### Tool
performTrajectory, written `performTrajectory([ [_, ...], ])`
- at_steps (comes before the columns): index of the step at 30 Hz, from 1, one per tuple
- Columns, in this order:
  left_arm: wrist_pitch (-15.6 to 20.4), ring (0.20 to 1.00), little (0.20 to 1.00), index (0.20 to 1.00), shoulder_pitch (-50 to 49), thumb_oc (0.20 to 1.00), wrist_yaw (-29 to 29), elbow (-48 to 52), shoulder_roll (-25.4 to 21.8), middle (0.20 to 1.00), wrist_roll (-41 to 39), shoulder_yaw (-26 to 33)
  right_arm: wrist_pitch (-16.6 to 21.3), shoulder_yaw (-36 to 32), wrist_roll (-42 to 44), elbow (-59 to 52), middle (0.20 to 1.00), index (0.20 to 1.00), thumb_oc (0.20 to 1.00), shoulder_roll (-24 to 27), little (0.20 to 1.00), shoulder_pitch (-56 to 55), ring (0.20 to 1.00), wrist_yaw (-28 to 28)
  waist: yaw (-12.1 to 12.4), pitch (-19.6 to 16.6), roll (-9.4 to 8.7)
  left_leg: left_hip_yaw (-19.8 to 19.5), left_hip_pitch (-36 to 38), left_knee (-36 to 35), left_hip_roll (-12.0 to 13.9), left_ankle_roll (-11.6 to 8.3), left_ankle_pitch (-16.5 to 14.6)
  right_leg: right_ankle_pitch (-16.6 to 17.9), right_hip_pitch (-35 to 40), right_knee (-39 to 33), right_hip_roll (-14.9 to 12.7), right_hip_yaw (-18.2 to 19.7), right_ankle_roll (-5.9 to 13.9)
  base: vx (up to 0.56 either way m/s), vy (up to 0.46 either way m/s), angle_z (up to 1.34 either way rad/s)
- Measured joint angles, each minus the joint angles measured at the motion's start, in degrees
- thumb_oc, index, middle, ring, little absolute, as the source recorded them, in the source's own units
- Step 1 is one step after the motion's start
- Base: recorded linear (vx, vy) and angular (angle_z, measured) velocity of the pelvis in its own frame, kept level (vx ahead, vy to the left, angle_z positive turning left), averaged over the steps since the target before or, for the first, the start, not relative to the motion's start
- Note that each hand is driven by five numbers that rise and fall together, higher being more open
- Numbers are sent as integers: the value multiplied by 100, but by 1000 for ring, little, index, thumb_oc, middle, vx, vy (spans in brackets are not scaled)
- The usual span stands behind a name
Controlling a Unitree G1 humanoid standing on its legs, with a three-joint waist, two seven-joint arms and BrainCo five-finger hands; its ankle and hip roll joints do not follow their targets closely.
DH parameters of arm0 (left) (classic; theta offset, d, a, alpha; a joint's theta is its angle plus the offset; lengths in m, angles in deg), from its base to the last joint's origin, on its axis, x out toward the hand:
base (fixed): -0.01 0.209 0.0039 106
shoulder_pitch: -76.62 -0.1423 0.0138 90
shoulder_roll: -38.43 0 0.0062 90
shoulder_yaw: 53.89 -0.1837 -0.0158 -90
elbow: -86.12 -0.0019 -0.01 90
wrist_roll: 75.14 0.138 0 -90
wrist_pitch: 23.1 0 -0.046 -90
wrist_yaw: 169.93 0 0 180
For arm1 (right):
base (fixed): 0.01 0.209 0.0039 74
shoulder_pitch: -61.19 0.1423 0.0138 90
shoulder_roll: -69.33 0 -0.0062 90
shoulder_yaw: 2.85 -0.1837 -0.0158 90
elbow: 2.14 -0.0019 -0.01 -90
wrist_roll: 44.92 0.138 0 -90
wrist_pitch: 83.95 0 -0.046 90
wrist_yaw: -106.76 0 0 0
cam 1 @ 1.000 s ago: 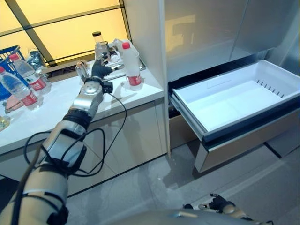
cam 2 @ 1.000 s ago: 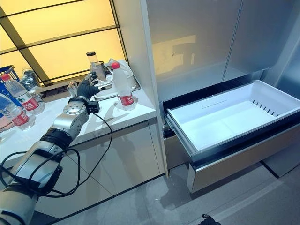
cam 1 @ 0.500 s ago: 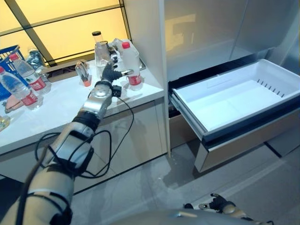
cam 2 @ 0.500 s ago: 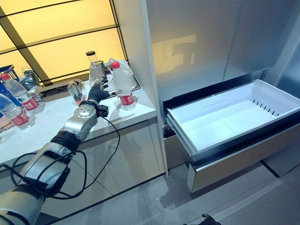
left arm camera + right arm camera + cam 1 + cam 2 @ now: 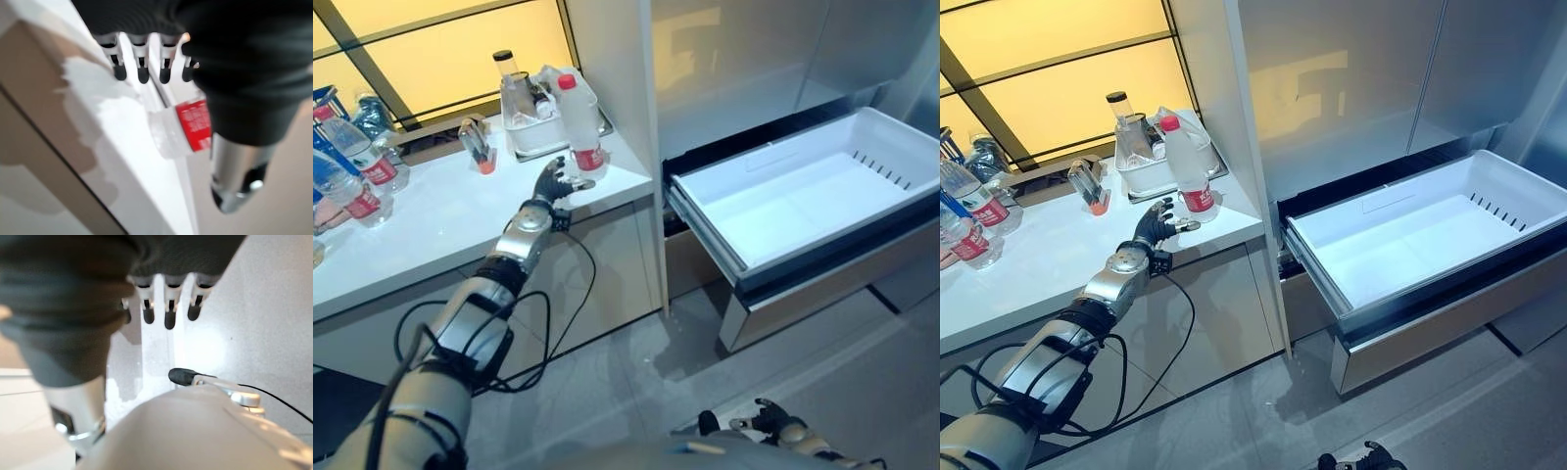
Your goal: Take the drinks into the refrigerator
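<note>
**Left hand open beside bottle, no grip made; drawer ready**

The bottle (image 5: 578,122), clear with a red cap and red label, stands upright near the front edge of the counter (image 5: 440,220), just in front of a white tray (image 5: 524,140) that holds other containers. My left hand (image 5: 554,182) is at the counter edge just beside the bottle's base, fingers straight and spread, thumb apart. The left wrist view shows the bottle past the thumb with the fingers (image 5: 142,68) uncurled; I judge nothing is gripped. Whether a fingertip touches the bottle, I cannot tell.

More bottles (image 5: 352,166) stand at the counter's far left, well apart from the hand, and a small glass (image 5: 475,142) stands between them and the tray. The refrigerator's drawer (image 5: 803,201) is pulled out and holds nothing.

My right hand (image 5: 773,423) hangs low above the floor, fingers relaxed and uncurled.

Risks, as judgement:
- The bottle is tall and near the edge. A sideways knock from straight fingers could tip it off the counter.
- The hand sits low by the base. A grip taken there may let the bottle lean and slip in carrying.
- The tray stands close behind; a push could jam the bottle against it.
</note>
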Motion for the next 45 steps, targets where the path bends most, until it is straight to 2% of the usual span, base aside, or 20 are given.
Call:
performTrajectory([
  [14,282,1000,1000,1000,287,1000,-467,-21,-19,1000,-23,250,106,-122,315,-193,1000,1000,1000,38,1000,107,1000,-157,-183,262,64,193,-289,0,-70,21,17,96,-386,0,-27,160,41,-23,8,-6],
  [15,264,1000,1000,1000,214,1000,-484,200,-115,1000,-82,440,250,-294,340,-349,1000,1000,1000,36,1000,-139,1000,-128,-297,324,70,206,-295,1,-103,20,17,108,-420,5,1,226,38,-26,35,-10],
  [16,267,1000,1000,1000,167,1000,-504,278,-179,1000,-82,517,287,-358,366,-435,1000,1000,1000,22,1000,-213,1000,-146,-309,351,63,234,-297,-1,-104,19,10,111,-437,5,11,290,44,-21,16,-31],
  [19,438,1000,1000,1000,204,1000,-663,356,-308,1000,-74,733,271,-431,362,-489,1000,1000,1000,16,1000,-283,1000,-154,-453,577,6,377,-302,1,-80,12,3,144,-497,4,28,341,46,-5,7,-22],
  [24,529,1000,1000,1000,231,1000,-737,489,-308,1000,-81,724,269,-446,361,-326,1000,1000,1000,45,1000,-292,1000,-154,-581,665,10,432,-295,0,-33,-2,-9,135,-508,1,63,373,25,18,-1,-3],
  [31,523,1000,1000,1000,389,1000,-711,521,-163,1000,-153,467,261,-451,363,-23,1000,1000,1000,78,1000,-253,1000,-125,-594,689,57,445,-290,0,-41,-4,-11,135,-507,0,64,390,22,5,2,0],
  [32,510,661,661,661,441,661,-676,517,-126,661,-174,398,261,-458,363,30,1000,1000,1000,86,1000,-252,1000,-124,-595,694,68,446,-290,0,-51,-4,-11,134,-507,0,60,408,23,0,0,0],
  [33,489,410,410,410,519,410,-638,516,-96,410,-240,283,259,-473,362,88,1000,1000,1000,95,1000,-251,1000,-122,-587,697,75,446,-291,-1,-60,-2,-12,135,-505,1,49,407,26,0,0,0],
  [34,491,200,200,200,547,200,-587,517,-98,200,-251,220,254,-473,362,103,1000,1000,1000,97,1000,-250,1000,-122,-590,697,75,450,-291,0,-62,-1,-13,136,-506,1,46,405,28,0,0,0],
  [39,440,200,200,200,723,200,-472,486,161,200,-292,92,229,-478,360,211,1000,1000,1000,99,1000,-257,1000,-124,-588,694,82,445,-280,2,-58,1,-14,135,-492,1,34,404,28,2,-1,1],
  [45,395,200,200,200,720,200,-472,486,237,200,-257,102,227,-494,359,256,1000,1000,1000,105,1000,-258,1000,-126,-579,693,83,421,-263,2,-78,4,-11,141,-461,3,0,392,32,-4,-3,2],
])
